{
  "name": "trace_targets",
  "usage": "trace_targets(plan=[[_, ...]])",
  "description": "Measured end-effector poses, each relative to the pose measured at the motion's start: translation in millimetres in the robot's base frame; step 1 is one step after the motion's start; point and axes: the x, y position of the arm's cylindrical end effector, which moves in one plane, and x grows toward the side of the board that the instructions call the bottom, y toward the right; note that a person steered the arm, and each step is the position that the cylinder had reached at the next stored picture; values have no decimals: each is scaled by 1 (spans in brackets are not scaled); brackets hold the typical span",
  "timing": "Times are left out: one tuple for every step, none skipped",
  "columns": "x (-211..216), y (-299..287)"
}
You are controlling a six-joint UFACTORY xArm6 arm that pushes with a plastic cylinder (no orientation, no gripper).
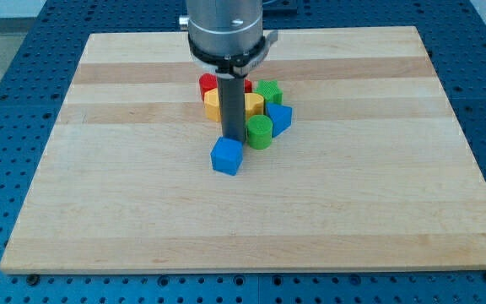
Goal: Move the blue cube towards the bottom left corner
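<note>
Tip (pixel 233 140) gripperless, touching blue cube (pixel 226 157) top edge, cluster behind, wooden board (pixel 99 211).

No text, label, brand, number or sign is showing legibly anywhere: nothing is appearing on the board (pixel 142 211), on the blocks, on the rod, or on the grey arm housing (pixel 226 25) at the board's top edge.
</note>
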Motion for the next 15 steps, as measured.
trace_targets(plan=[[17, -4], [18, -4], [39, -4], [46, 5], [54, 24], [69, 6], [70, -49], [71, -37], [87, -14], [116, -22], [117, -67], [118, -98], [138, -70], [138, 7], [118, 51]])
